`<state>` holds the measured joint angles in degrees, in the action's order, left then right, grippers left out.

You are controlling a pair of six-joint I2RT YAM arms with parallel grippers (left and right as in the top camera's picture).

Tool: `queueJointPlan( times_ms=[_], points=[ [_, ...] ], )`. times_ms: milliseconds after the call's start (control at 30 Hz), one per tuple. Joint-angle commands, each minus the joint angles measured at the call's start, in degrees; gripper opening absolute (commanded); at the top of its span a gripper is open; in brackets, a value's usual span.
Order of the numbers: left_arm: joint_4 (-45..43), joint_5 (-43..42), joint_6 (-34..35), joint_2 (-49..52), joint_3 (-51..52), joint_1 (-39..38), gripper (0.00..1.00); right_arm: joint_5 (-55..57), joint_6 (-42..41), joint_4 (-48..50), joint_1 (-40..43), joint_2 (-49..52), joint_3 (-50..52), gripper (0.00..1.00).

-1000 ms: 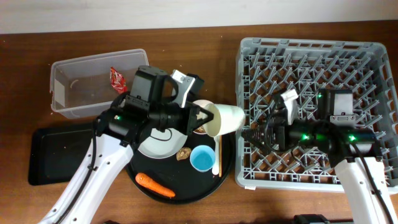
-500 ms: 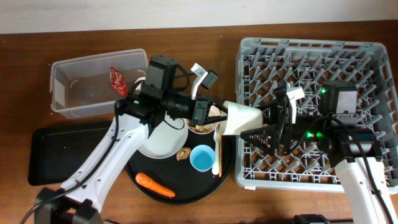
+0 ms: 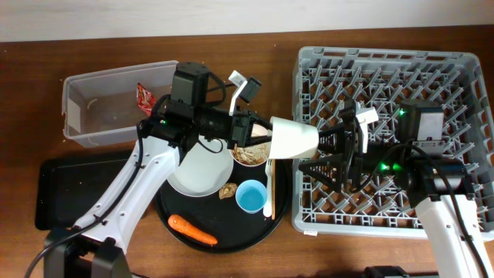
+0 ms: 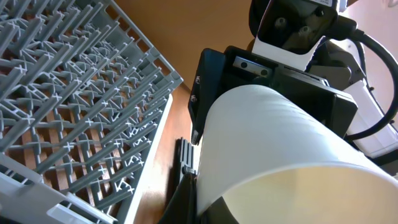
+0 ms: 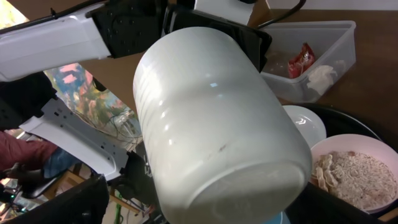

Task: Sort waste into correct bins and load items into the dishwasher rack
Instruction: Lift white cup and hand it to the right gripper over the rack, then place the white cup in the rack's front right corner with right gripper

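**Step in hand: transfer of the cup between the arms**

1. Position. The small white cup was held in the air just off the left edge of the dishwasher rack. It lay on its side, base toward the rack and mouth away from it.
2. Left gripper. It was pinching the cup at the mouth end, on the side away from the rack.
3. Right gripper. Its fingers were spread and reached out over the rack's left edge, one on each side of the cup's base. No contact could be confirmed.
4. Recommended procedure. The right fingers should advance along the cup wall until well past the base, then close squarely on the wall. The left pinch should let go only once that grip is firm.
5. Hazard. The cup wall looked smooth and slightly tapered, so a grip taken at the base edge alone would likely slip. The white bowl of beige crumbly food sat left of the rack, near the spot below the transfer, so a dropped cup could land in it.
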<state>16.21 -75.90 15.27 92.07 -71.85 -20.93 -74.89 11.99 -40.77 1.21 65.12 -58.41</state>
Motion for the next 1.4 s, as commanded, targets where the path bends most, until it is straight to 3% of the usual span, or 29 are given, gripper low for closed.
queueJointPlan(
  times_ms=[0, 300, 700, 867, 967, 1200, 1367],
  points=[
    [-0.28, -1.27, 1.01, 0.83, -0.57, -0.59, 0.00, -0.52, 0.20, 0.76, 0.31, 0.04, -1.03, 0.93],
    [0.09, -1.25, 1.22, 0.83, -0.57, -3.50, 0.00, -0.50, 0.20, 2.51, 0.31, 0.04, -1.03, 0.91],
    [0.07, -0.81, 1.22, 0.83, -0.57, -3.69, 0.02, -0.55, -0.04, 2.43, 0.31, 0.04, -1.03, 0.64],
    [0.04, -0.79, 1.22, 0.83, -0.57, -3.67, 0.15, -0.55, -0.31, 2.45, 0.31, 0.02, -1.03, 0.59],
    [0.09, 0.02, 1.22, 0.83, -0.57, -3.67, 0.36, -0.52, -0.42, 2.43, 0.31, 0.02, -1.03, 0.56],
    [1.90, 5.29, 1.11, 0.83, -0.57, -0.94, 0.39, 2.21, -0.46, 2.45, 0.33, 0.02, -1.03, 0.51],
    [12.31, 12.94, -6.27, 0.83, -0.57, 3.52, 0.39, 11.43, -3.98, 2.45, 0.44, 0.02, -1.09, 0.47]
  ],
)
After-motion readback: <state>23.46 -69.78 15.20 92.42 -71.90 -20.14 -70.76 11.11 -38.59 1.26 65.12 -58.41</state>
